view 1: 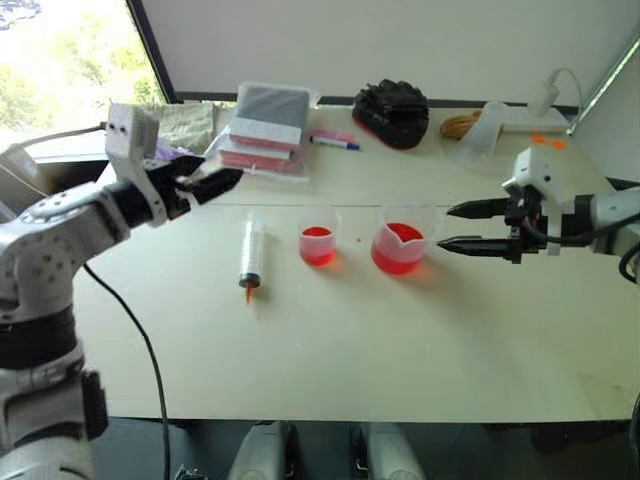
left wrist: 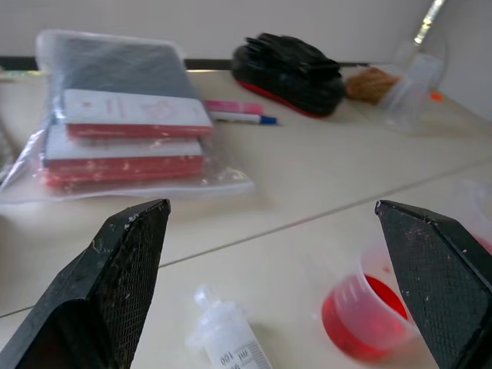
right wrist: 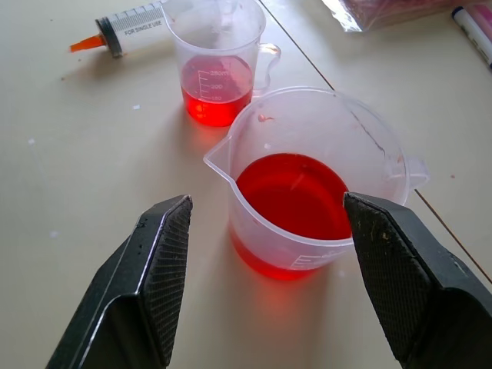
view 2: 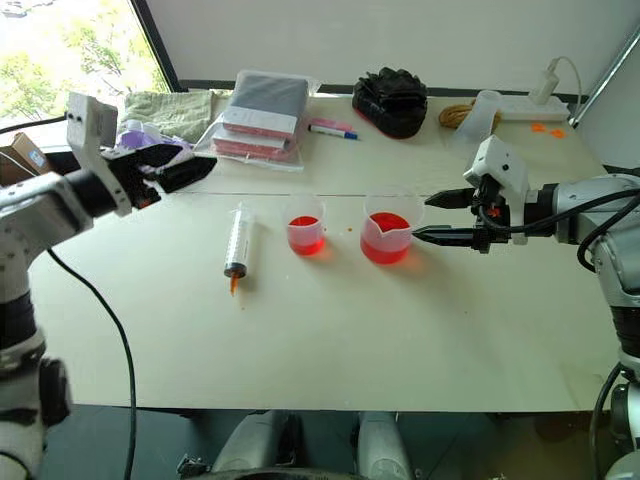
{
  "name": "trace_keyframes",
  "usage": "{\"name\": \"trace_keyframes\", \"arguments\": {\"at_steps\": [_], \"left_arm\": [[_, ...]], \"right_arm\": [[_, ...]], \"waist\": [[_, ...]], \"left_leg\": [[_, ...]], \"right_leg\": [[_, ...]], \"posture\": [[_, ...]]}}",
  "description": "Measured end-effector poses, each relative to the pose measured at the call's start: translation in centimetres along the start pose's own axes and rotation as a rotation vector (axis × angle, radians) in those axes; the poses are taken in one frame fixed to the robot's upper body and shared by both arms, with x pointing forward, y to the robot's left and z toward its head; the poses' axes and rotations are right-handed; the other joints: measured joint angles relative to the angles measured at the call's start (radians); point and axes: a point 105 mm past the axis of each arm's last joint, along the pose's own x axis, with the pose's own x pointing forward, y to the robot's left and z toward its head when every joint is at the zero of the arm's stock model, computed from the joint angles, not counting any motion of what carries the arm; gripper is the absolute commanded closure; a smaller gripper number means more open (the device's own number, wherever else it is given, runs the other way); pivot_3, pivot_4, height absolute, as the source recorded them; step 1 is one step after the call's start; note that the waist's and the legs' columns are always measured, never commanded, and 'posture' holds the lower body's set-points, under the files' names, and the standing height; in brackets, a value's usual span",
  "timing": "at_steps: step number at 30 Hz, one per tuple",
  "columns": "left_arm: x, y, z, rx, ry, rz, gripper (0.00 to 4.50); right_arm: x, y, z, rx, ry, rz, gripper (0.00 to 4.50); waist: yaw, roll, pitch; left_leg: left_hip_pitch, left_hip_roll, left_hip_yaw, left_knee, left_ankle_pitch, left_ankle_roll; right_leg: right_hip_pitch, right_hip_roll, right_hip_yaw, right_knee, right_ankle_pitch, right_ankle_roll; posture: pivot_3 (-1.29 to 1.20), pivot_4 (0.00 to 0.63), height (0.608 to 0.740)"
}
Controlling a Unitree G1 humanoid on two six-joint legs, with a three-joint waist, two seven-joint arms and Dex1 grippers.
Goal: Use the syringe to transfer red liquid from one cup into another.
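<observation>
Syringe barrel, judged light, stiff and slick, looked the safest place to grip the one large clear plastic syringe with white plunger and orange tip (view 1: 251, 256), which lay flat on the cream table (view 1: 330, 350). Beside it stood two clear plastic vessels of red liquid (right wrist: 292, 194): the smaller cup (view 1: 318, 235) and the wider spouted beaker (view 1: 402, 239), both light and easily tipped. Left gripper (view 1: 207, 183) hovered with jaws apart beyond the syringe; right gripper (view 1: 467, 226), jaws apart, waited just beside the beaker, touching nothing.
</observation>
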Motion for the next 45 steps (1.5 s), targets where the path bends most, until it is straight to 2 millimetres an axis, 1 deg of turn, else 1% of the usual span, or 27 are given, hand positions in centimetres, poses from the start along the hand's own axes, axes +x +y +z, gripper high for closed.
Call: {"name": "trace_keyframes", "arguments": {"at_steps": [1,2,5,7,10,13,15,20,24,28,30,32,35,36,41,45], "left_arm": [[0.7,0.4,-0.1,-0.024,0.056,0.057,0.02],[1.5,1.1,-0.6,-0.058,0.150,0.146,0.02],[2.7,2.0,-1.9,-0.106,0.362,0.310,0.02],[3.2,1.9,-2.5,-0.109,0.453,0.357,0.02],[4.9,-0.4,-2.7,-0.131,0.614,0.330,0.02],[5.6,-2.7,-2.9,-0.151,0.727,0.320,0.02],[5.6,-3.4,-3.6,-0.166,0.801,0.329,0.02],[4.7,-3.6,-6.1,-0.238,0.967,0.369,0.02],[4.2,-3.5,-7.0,-0.241,1.023,0.420,0.02],[3.9,-2.9,-7.1,-0.242,1.033,0.498,0.02],[4.0,-2.9,-7.5,-0.256,1.037,0.515,0.02],[4.1,-2.9,-8.0,-0.258,1.047,0.539,0.02],[4.3,-3.0,-8.5,-0.269,1.050,0.561,0.02],[4.3,-3.1,-8.6,-0.269,1.052,0.566,0.02],[4.5,-2.8,-8.7,-0.284,1.036,0.595,0.02],[4.5,-2.4,-9.5,-0.297,1.049,0.621,0.02]], "right_arm": [[0.0,-0.1,0.2,-0.007,0.001,0.001,1.22],[0.1,-0.2,0.3,-0.013,0.001,0.003,1.22],[0.2,-0.3,0.6,-0.021,0.001,0.010,1.22],[0.2,-0.4,0.6,-0.022,-0.001,0.009,1.22],[0.3,-0.5,0.6,-0.028,0.006,0.010,1.22],[0.4,-0.4,0.6,-0.033,0.010,0.017,1.22],[0.4,-0.5,0.6,-0.035,0.012,0.017,1.22],[0.4,-0.5,0.5,-0.035,0.016,0.013,1.22],[0.5,-0.3,0.1,-0.025,0.023,0.011,1.22],[0.5,-0.2,0.0,-0.023,0.024,0.007,1.22],[0.4,-0.2,0.1,-0.016,0.015,0.006,1.22],[0.3,0.0,0.8,0.007,-0.006,0.022,1.22],[0.1,0.9,3.1,-0.005,-0.055,0.085,1.22],[-0.1,1.3,3.5,-0.013,-0.054,0.104,1.22],[-0.2,2.2,3.9,-0.033,-0.032,0.166,1.22],[0.5,3.0,4.0,-0.073,-0.026,0.216,1.22]], "waist": [[0.000,0.000,0.000],[0.001,0.000,0.000],[0.006,-0.001,0.001],[0.008,-0.003,0.002],[0.012,-0.006,0.004],[0.009,-0.007,0.004],[0.005,-0.007,0.004],[0.000,-0.008,0.005],[0.008,-0.009,0.005],[0.010,-0.009,0.005],[0.010,-0.009,0.005],[0.009,-0.009,0.005],[0.008,-0.009,0.005],[0.008,-0.009,0.005],[0.009,-0.010,0.006],[0.008,-0.010,0.006]], "left_leg": [[0.000,0.000,0.000,0.000,0.000,0.000],[0.000,0.000,0.000,0.000,0.000,0.000],[-0.001,0.000,0.000,0.000,0.000,0.000],[-0.001,0.000,0.000,0.000,0.001,-0.002],[-0.002,0.000,0.000,0.001,0.003,-0.006],[-0.002,-0.001,0.000,0.001,0.003,-0.006],[-0.002,-0.001,0.001,0.000,0.004,-0.007],[-0.001,0.000,0.001,-0.001,0.007,-0.013],[-0.001,0.000,0.001,-0.001,0.007,-0.014],[-0.001,0.000,0.001,-0.001,0.006,-0.015],[-0.001,-0.001,0.001,-0.001,0.006,-0.015],[-0.001,-0.001,0.001,-0.001,0.006,-0.015],[0.000,-0.001,0.001,-0.002,0.007,-0.016],[0.000,-0.001,0.001,-0.002,0.007,-0.016],[-0.001,-0.001,0.001,-0.002,0.007,-0.017],[-0.001,-0.001,0.001,-0.002,0.007,-0.016]], "right_leg": [[0.000,0.001,0.000,0.000,0.000,0.000],[0.000,0.001,0.000,0.000,0.000,0.000],[0.000,0.003,0.000,0.000,0.000,0.001],[0.000,0.003,0.000,0.000,0.000,0.001],[-0.001,0.002,-0.001,0.000,0.000,0.001],[-0.001,0.001,-0.001,-0.001,0.000,0.002],[-0.002,0.002,-0.001,0.000,-0.001,0.003],[-0.003,0.002,-0.001,0.003,-0.001,0.003],[-0.003,0.002,-0.001,0.003,-0.001,0.003],[-0.003,0.001,-0.001,0.003,-0.001,0.003],[-0.003,0.001,-0.001,0.003,-0.001,0.003],[-0.003,0.000,-0.001,0.003,-0.001,0.003],[-0.004,0.001,-0.002,0.003,-0.001,0.003],[-0.004,0.001,-0.002,0.003,-0.001,0.003],[-0.003,0.000,-0.002,0.003,-0.001,0.003],[-0.003,0.000,-0.002,0.004,0.000,0.003]], "posture": [[0.00,0.150,0.740],[0.00,0.150,0.740],[0.00,0.150,0.740],[0.00,0.150,0.740],[0.00,0.150,0.740],[0.00,0.150,0.740],[0.00,0.150,0.740],[0.00,0.150,0.740],[0.00,0.150,0.740],[0.00,0.150,0.740],[0.00,0.150,0.740],[0.00,0.150,0.740],[0.00,0.150,0.740],[0.00,0.150,0.740],[0.00,0.150,0.740],[0.00,0.150,0.740]]}}
